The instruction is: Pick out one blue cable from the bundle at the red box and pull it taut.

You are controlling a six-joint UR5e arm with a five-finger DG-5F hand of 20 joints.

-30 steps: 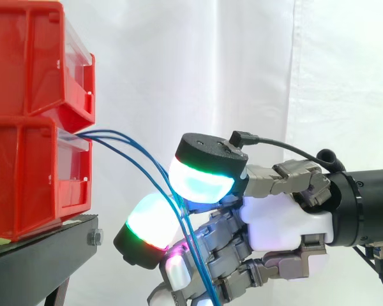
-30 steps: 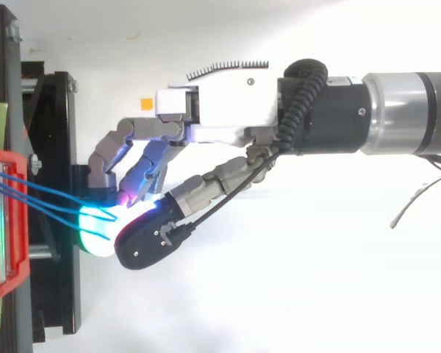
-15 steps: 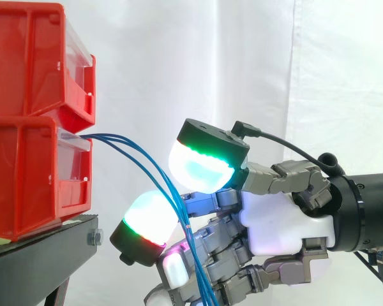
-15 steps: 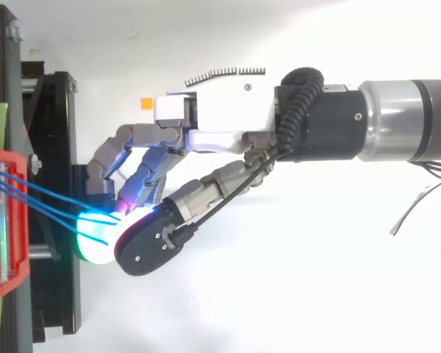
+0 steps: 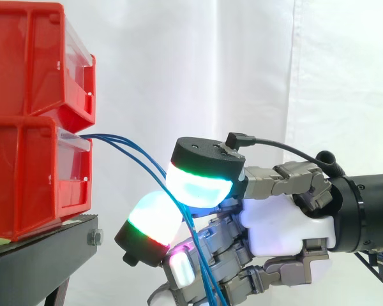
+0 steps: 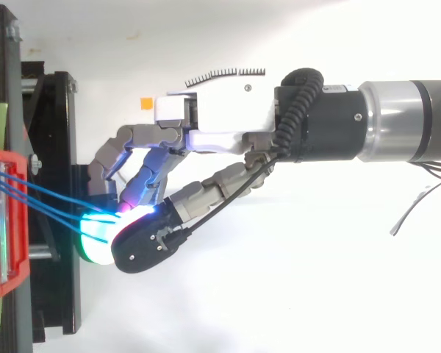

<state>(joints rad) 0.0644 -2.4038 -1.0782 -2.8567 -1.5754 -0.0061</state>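
Observation:
Three thin blue cables (image 5: 134, 152) leave the front of the lower red bin (image 5: 32, 178) and curve down to the right. They run between the hand's thumb pad (image 5: 200, 182) and a finger pad (image 5: 150, 224), then drop past the curled fingers. The hand (image 5: 281, 223) comes in from the right, with its thumb pad pressed close over the finger pad and the cables pinched between them. From above, the cables (image 6: 51, 207) stretch from the bin (image 6: 0, 220) to the glowing pads under the thumb of the hand (image 6: 220, 110). I cannot tell whether one cable is separated from the others.
A second red bin (image 5: 35, 57) sits on top of the lower one. Both rest on a black stand (image 5: 38, 255) at the left. A white curtain hangs behind. An orange marker (image 6: 144, 102) lies on the white floor.
The thumb pad rose half a second ago and has come back down onto the cables and the finger pad. The bins and the arm have hardly moved.

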